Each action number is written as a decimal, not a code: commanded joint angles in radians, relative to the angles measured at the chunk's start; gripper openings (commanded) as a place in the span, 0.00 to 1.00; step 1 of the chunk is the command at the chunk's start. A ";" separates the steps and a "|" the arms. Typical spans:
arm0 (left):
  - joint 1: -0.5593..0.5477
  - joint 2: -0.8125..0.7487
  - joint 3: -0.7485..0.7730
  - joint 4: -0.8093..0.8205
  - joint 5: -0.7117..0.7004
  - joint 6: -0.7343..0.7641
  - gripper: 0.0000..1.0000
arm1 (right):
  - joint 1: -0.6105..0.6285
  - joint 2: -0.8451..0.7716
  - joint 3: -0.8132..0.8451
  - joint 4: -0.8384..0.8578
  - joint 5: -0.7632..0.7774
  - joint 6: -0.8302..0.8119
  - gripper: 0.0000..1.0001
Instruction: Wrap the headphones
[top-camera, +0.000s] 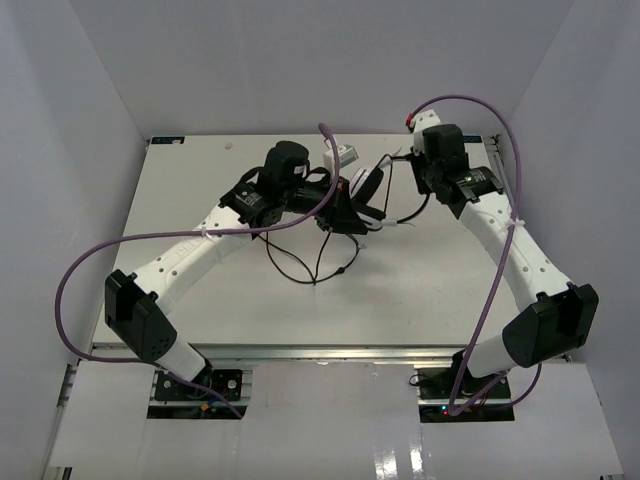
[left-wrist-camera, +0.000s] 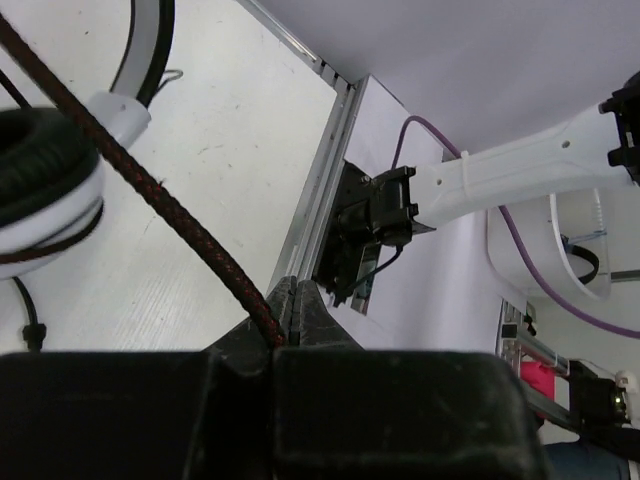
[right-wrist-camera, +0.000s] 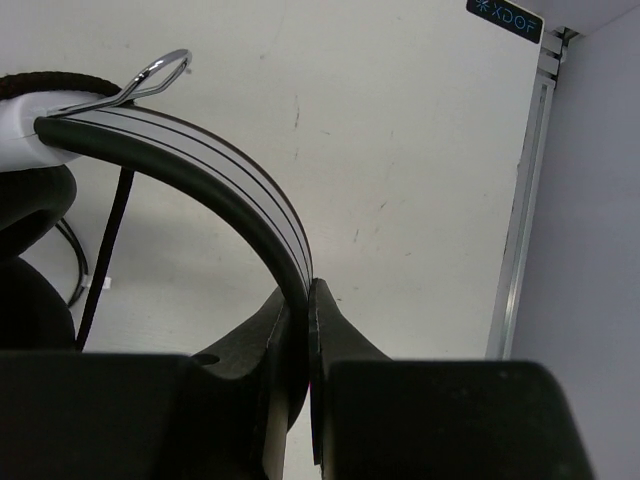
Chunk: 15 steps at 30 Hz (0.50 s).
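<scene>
From above, two white robot limbs, the left arm (top-camera: 200, 250) and the right arm (top-camera: 500, 235), meet over one white table (top-camera: 200, 295). One pair of white-and-black striped over-ear headphones (top-camera: 348, 180) sits between their wrists, its thin black cable (top-camera: 310, 262) trailing toward the near edge.

Left wrist: the left gripper (left-wrist-camera: 283, 318) is clamped tight on that cable, which is braided black and red and slants up-left past one padded earcup (left-wrist-camera: 40, 190).

Right wrist: the right gripper (right-wrist-camera: 305, 300) pinches the striped headband (right-wrist-camera: 200, 190) — it arches up-left.

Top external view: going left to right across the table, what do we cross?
left arm → headphones → right arm
</scene>
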 joint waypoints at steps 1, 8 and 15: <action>-0.060 0.002 -0.087 0.134 -0.053 -0.085 0.02 | -0.087 0.007 0.157 0.024 -0.128 0.173 0.08; -0.137 0.052 -0.178 0.269 -0.213 -0.098 0.07 | -0.231 -0.011 0.229 -0.008 -0.385 0.301 0.08; -0.200 0.083 -0.263 0.426 -0.322 -0.098 0.15 | -0.272 -0.068 0.226 -0.007 -0.502 0.363 0.08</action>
